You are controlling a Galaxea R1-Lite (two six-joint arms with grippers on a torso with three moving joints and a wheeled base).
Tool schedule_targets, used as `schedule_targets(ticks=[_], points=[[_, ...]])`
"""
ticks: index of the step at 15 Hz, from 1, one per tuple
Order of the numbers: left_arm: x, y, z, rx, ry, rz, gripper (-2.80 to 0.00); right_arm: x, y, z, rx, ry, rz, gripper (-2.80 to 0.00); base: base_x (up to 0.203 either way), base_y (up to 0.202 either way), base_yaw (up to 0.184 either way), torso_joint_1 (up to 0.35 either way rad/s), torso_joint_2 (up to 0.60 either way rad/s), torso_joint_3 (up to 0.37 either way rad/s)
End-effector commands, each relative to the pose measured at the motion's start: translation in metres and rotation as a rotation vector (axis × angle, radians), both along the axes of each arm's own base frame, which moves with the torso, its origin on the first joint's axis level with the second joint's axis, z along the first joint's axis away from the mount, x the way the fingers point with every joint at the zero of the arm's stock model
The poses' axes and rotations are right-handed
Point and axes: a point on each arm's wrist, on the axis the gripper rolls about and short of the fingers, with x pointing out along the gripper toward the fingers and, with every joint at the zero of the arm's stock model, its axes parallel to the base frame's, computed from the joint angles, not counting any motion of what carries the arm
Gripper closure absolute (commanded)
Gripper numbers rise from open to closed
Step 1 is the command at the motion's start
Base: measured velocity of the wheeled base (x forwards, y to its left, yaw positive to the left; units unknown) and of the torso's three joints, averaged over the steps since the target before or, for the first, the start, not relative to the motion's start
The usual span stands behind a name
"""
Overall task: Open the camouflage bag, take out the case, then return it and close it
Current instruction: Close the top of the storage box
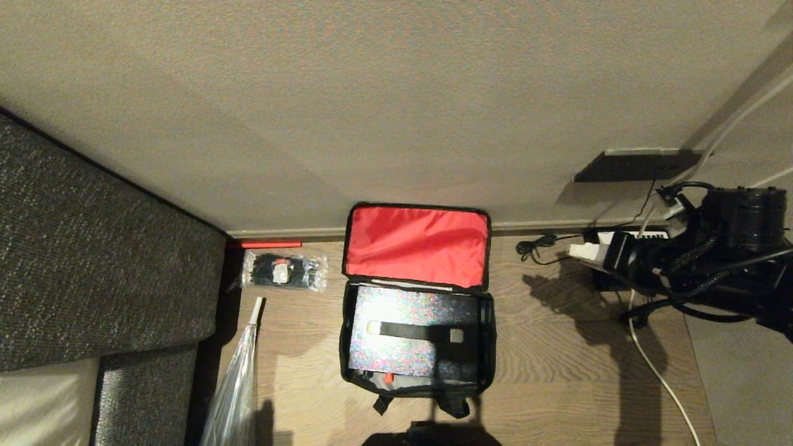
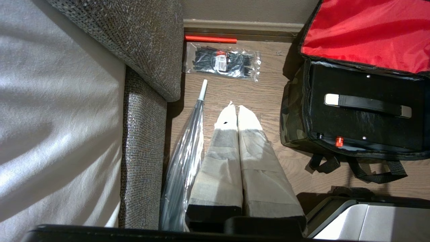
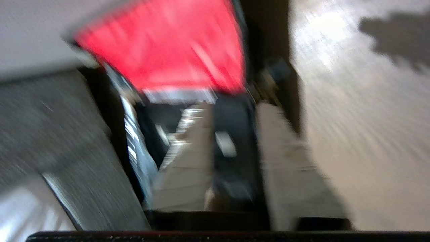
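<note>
The camouflage bag [image 1: 345, 334] stands open on the wooden floor, its red-lined lid [image 1: 416, 248] leaning back against the wall. The case [image 1: 409, 347] lies flat inside it, speckled top up, with a black strap handle [image 1: 414, 331] and a small red latch [image 1: 388, 376] at the near edge. My right arm [image 1: 737, 248] is at the right, off to the side of the bag. In the blurred right wrist view, my right gripper [image 3: 233, 107] is open to the right of the case [image 3: 231, 161], with nothing between its fingers. My left gripper [image 2: 237, 107] hangs shut beside the bag [image 2: 292, 114].
A clear packet of black cable ties [image 1: 284, 271] lies left of the bag, near a red stick [image 1: 263, 244] at the baseboard. A grey sofa [image 1: 93, 260] fills the left, with a folded clear umbrella [image 1: 238, 378] beside it. A power strip [image 1: 619, 241] and cables lie at the right.
</note>
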Motion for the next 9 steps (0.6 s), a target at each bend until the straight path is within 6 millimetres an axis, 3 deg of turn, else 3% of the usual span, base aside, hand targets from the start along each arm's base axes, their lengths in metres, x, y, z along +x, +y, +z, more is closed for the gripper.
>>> schedule_targets(ticks=[1, 3, 7, 9], points=[[0.000, 0.000, -0.001, 0.000, 0.001, 0.000, 0.00, 0.034, 0.009, -0.019, 0.058, -0.107, 0.004, -2.80, 0.000, 0.000, 0.000, 0.000, 0.00, 0.000], [0.000, 0.000, -0.001, 0.000, 0.001, 0.000, 0.00, 0.050, 0.012, -0.029, 0.081, -0.187, 0.005, -2.80, 0.000, 0.000, 0.000, 0.000, 0.00, 0.000], [0.000, 0.000, -0.001, 0.000, 0.001, 0.000, 0.00, 0.080, 0.016, -0.067, 0.076, -0.212, 0.003, -2.80, 0.000, 0.000, 0.000, 0.000, 0.00, 0.000], [0.000, 0.000, -0.001, -0.002, 0.001, 0.000, 0.00, 0.098, 0.019, -0.070, 0.065, -0.251, 0.006, -2.80, 0.000, 0.000, 0.000, 0.000, 0.00, 0.000]])
